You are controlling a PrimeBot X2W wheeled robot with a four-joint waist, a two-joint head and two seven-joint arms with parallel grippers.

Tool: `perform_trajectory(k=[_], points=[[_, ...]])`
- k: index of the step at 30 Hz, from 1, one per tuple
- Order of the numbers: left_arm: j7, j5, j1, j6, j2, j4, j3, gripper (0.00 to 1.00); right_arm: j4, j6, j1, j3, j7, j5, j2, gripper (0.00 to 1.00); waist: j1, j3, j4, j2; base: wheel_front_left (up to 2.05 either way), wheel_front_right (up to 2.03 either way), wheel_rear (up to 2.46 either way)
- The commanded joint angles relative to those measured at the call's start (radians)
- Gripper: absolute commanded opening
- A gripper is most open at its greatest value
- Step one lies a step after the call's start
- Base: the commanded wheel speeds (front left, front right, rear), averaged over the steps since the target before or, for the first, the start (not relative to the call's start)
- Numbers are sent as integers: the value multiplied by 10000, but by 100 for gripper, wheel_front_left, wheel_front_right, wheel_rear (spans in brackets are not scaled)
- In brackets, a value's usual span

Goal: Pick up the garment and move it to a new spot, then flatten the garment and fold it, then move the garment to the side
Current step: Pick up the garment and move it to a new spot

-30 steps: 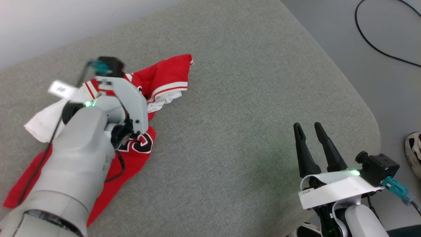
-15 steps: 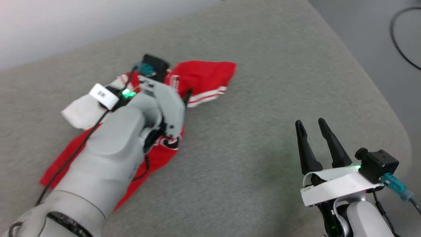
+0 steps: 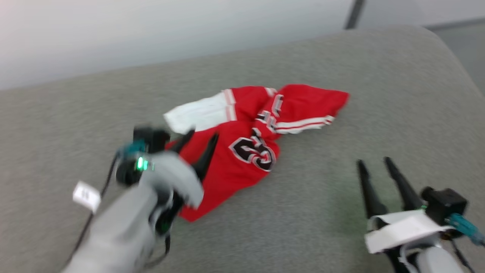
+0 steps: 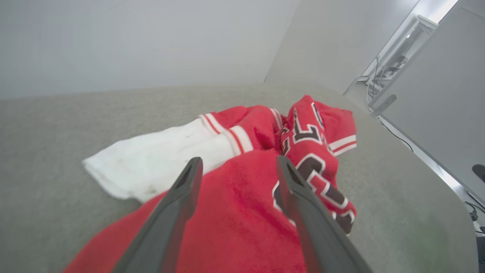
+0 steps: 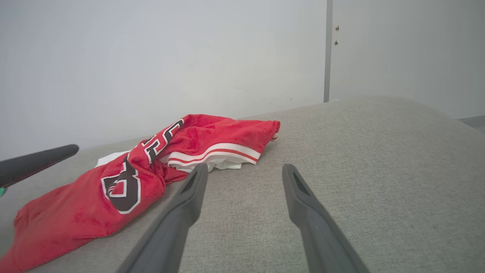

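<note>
Bright even light, head view motion-blurred, wrist edges warped

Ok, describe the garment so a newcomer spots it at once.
On the broad grey fabric cushion lies a crumpled red jersey with a white sleeve. Black white-outlined numerals and red-and-white striped trim set it apart from the plain grey around it.

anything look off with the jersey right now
The red jersey lies bunched and twisted on the grey fabric surface, its number creased and one white sleeve sticking out. The left end effector is open over it, gripping nothing. No damage visible.
</note>
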Motion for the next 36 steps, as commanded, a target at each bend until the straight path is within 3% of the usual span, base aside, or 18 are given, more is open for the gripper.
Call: perform_trajectory(k=[1,4,8,16,22,30,36], points=[[-148,-9,569,10,45,-76,63,100,6,-6,286,-307,-8,-71,-230,100,0,-745,1339,-1,0,0,0],[-238,61,1457,9,149,-59,393,100,-5,-6,578,-763,-8,-151,-536,100,0,-900,1902,-1,0,0,0],[-231,626,2639,58,133,-660,1600,100,-51,-6,1160,-1423,-8,-180,-960,100,0,-1138,2627,-1,0,0,0],[-236,2846,5104,397,120,-2218,4041,100,-139,-6,2218,-2184,-8,-71,-1285,100,0,-1869,3471,-1,0,0,0],[-238,4387,6317,662,62,-3369,5265,100,-216,-6,2416,-2321,-8,-96,-1284,100,0,-2115,3559,-1,0,0,0],[-237,6479,7672,962,-418,-5253,6644,100,-401,-6,2175,-2264,-8,-118,-1227,100,0,-2272,3376,-1,0,0,0],[-237,7286,8461,850,-828,-5744,7286,100,-430,-6,2211,-2191,-8,-54,-1046,100,0,-2218,3094,-1,0,0,0]])
